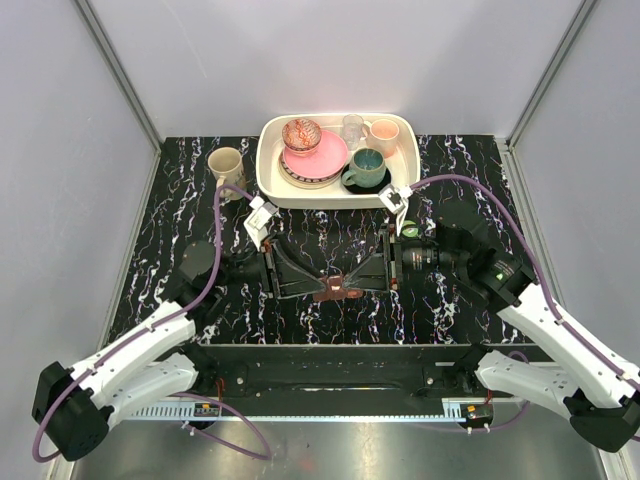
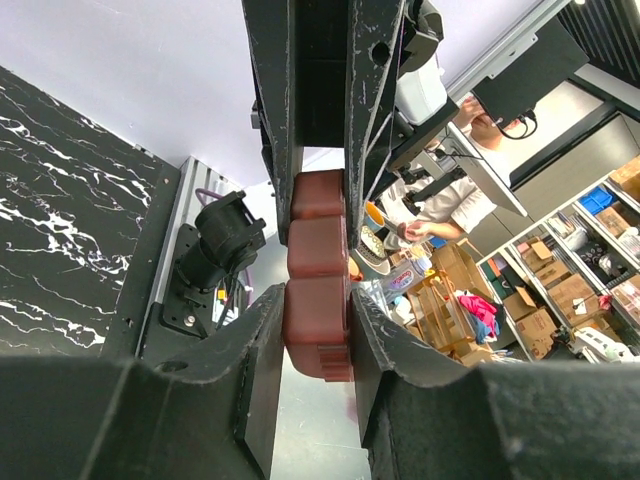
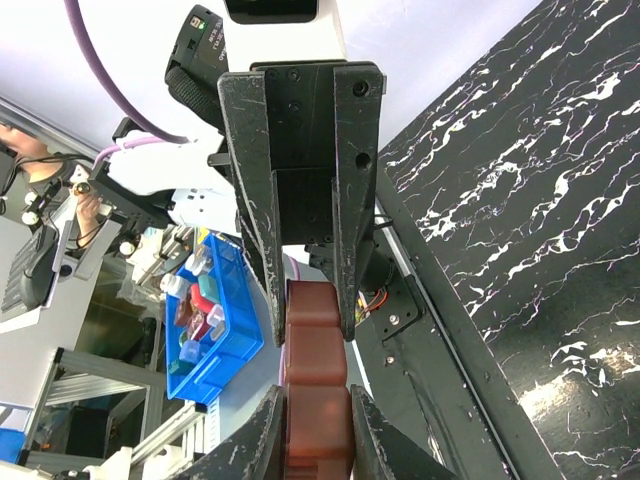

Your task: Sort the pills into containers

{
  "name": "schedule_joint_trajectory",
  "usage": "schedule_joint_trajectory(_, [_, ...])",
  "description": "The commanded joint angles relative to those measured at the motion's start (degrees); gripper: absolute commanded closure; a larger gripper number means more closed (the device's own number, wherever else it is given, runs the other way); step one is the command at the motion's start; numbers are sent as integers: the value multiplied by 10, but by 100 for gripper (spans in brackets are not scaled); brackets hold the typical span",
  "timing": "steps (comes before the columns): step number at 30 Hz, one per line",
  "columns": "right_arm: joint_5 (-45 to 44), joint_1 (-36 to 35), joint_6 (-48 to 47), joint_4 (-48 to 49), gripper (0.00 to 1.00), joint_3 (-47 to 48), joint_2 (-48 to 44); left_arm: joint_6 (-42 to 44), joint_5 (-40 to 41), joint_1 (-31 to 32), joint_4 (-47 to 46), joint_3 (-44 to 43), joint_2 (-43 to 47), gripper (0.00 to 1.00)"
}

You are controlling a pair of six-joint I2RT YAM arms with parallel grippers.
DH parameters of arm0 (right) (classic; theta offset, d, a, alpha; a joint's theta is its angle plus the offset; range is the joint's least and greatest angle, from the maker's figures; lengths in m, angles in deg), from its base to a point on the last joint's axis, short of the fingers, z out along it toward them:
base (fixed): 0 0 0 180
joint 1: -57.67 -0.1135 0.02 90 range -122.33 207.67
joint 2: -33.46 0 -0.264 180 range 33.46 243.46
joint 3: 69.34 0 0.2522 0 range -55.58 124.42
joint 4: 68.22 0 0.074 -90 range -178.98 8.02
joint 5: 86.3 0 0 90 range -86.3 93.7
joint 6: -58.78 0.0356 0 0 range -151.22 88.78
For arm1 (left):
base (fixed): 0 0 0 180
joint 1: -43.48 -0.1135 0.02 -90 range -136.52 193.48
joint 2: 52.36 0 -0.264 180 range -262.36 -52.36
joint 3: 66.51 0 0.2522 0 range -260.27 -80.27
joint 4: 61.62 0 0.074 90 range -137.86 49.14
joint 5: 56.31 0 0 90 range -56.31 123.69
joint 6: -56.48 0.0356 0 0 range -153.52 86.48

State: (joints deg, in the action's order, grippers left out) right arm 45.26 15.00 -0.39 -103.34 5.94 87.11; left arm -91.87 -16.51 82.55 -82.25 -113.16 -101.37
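Note:
The dark-brown pill case (image 1: pixel 337 288) is held between my two grippers above the middle of the table. My left gripper (image 1: pixel 322 284) is shut on its left end and my right gripper (image 1: pixel 353 283) is shut on its right end. In the left wrist view the case (image 2: pixel 318 270) shows as a row of brown compartments clamped between my fingers (image 2: pixel 268 340), with the right gripper's fingers at its far end. The right wrist view shows the case (image 3: pixel 316 385) the same way from the other end. No pills are visible.
A white tray (image 1: pixel 400 185) of crockery stands at the back centre, holding a pink plate (image 1: pixel 320 156), bowls and mugs. A beige mug (image 1: pixel 226 166) stands left of it. A small green object (image 1: pixel 410 231) lies by the right wrist.

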Motion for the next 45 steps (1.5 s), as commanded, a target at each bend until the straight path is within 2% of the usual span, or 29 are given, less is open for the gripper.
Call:
schedule_joint_trajectory(1, [-24, 4, -9, 16, 100, 22, 6, -22, -23, 9, -87, -11, -5, 91])
schedule_joint_trajectory(2, [-26, 3, -9, 16, 98, 24, 6, -33, -25, 11, -108, -10, -6, 97])
schedule_joint_trajectory(3, [-35, 3, -9, 17, 84, 24, 5, -39, -24, 11, -117, -3, -8, 100])
schedule_joint_trajectory(7, [-72, 3, -3, 32, 40, 30, -4, -54, -16, 11, -142, 3, -9, 100])
schedule_joint_trajectory(10, [-96, 4, 7, 65, 22, 32, -14, -55, 11, 10, -140, 4, -1, 100])
schedule_joint_trajectory(13, [-131, 4, 21, 99, 19, 29, -25, -58, 62, 11, -138, 8, 13, 100])
schedule_joint_trajectory(16, [-195, 4, 52, 142, 18, 15, -42, -63, 155, 11, -118, 19, 37, 100])
schedule_joint_trajectory(18, [-247, 4, 74, 176, 17, -10, -54, -78, 245, 11, -104, 42, 58, 100])
schedule_joint_trajectory(19, [-263, 4, 103, 214, 17, -35, -67, -93, 300, 11, -103, 52, 64, 100])
schedule_joint_trajectory(22, [-314, 4, 168, 328, 16, -92, -84, -108, 365, 12, -113, 75, 81, 100])
schedule_joint_trajectory(25, [-342, 4, 208, 392, 16, -119, -80, -110, 399, 14, -118, 70, 84, 100])
schedule_joint_trajectory(36, [-319, 3, 222, 441, 17, -112, -21, -114, 445, 36, -97, 49, 77, 100])
schedule_joint_trajectory(45, [-281, 3, 233, 447, 29, -106, 11, -121, 451, 44, -121, 51, 57, 100])
